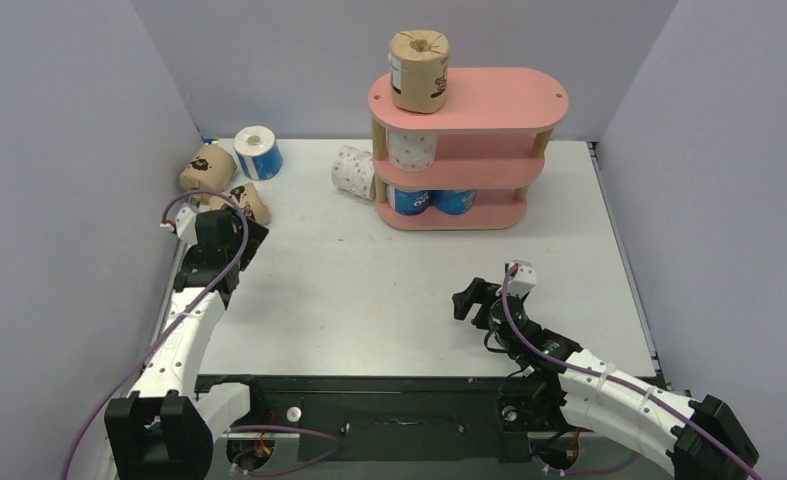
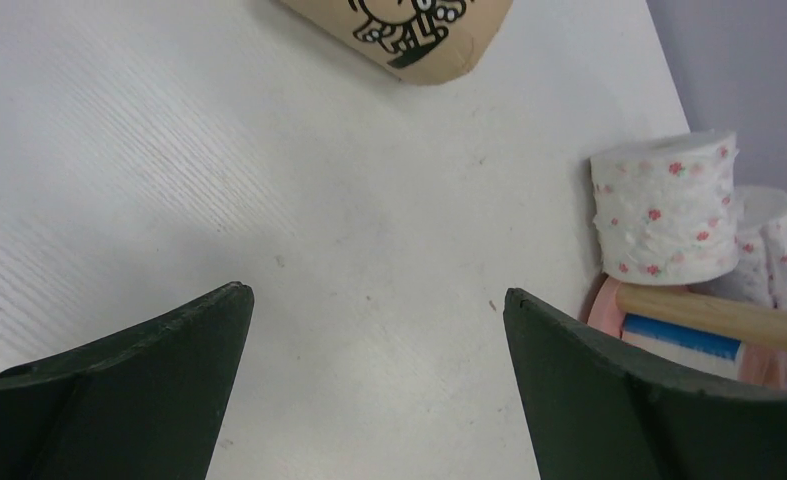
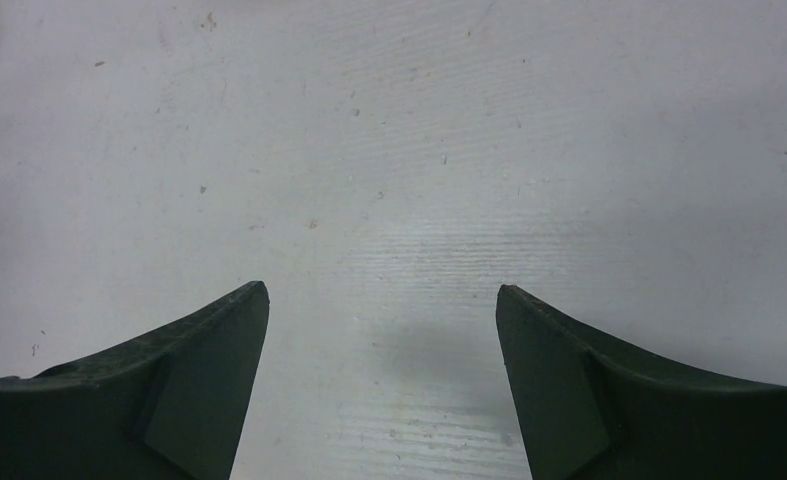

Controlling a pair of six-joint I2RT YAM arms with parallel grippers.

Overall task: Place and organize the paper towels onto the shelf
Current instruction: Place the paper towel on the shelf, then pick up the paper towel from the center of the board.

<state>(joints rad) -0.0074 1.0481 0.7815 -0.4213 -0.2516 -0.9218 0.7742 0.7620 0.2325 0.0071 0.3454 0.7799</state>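
Four small wrapped paper towel rolls sit on the pink three-tier oval-board shelf (image 1: pixel 489 100): a brown roll (image 1: pixel 419 70) upright on top, a pink-dotted white roll (image 1: pixel 412 148) mid-tier, and two blue rolls (image 1: pixel 431 201) below. Four more lie loose on the white table (image 1: pixel 369 280) to its left. The left gripper (image 2: pixel 369 300) and right gripper (image 3: pixel 381 290) hover empty, jaws spread. The top roll stands near the board's edge and a nudge while loading could topple it. Its label is too small to read.

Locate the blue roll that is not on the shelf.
The blue roll sits back left on the table, right beside a brown roll, in the top view.
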